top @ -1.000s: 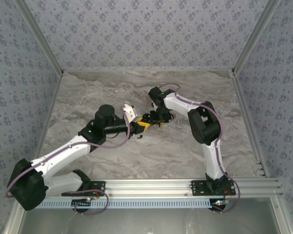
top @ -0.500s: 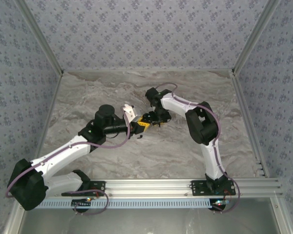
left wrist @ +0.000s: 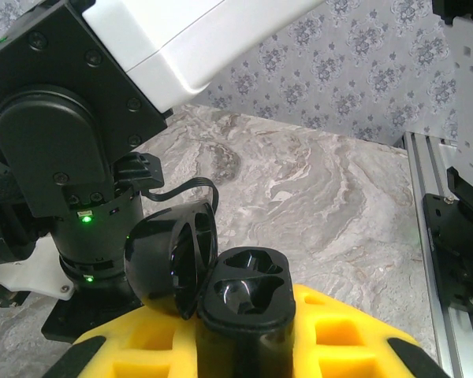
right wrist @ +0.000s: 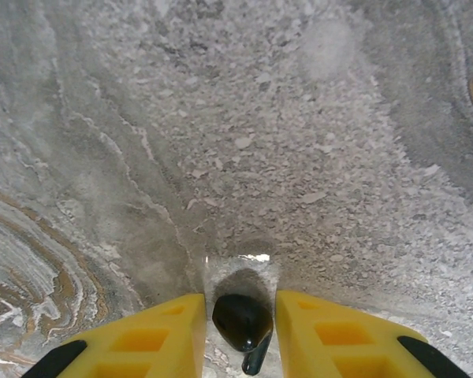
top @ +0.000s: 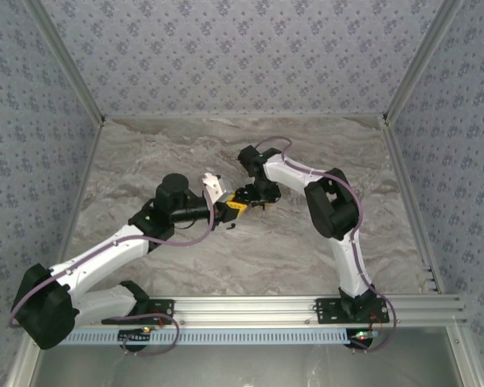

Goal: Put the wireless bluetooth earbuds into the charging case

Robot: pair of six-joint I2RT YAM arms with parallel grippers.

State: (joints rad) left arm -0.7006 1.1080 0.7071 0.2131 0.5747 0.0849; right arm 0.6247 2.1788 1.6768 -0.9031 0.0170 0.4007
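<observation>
Earbud first: one black earbud (right wrist: 242,321) sits right between the yellow fingers of the right tool (right wrist: 240,304), at their tips, with its little stem pointing back toward the wrist. The fingers have drawn in around it over the last second, and from here they look nearly closed on it, with hardly a sliver of light on either side. Below the tool there is only bare counter (right wrist: 299,118) and a small shadow just ahead of the bud, and I'd say it is still down at the surface, though I can't be sure.

The left tool (left wrist: 244,311) is clamped tight on the black case (left wrist: 244,295), holding it upright between its fingers. The lid (left wrist: 173,256) is swung open to one side, and both wells in the top look empty.

From overhead, the right arm has shifted slightly, its wrist edging nearer the left tool (top: 232,206), and the right tool (top: 258,196) now sits just beside it, almost tip to tip.

What that means, to my eye: the pick-up isn't done yet and the placing hasn't started. The bud has to be carried over the open case and dropped into the matching well, stem the right way round. It is small and smooth, so a slip during the move is the thing to watch.
</observation>
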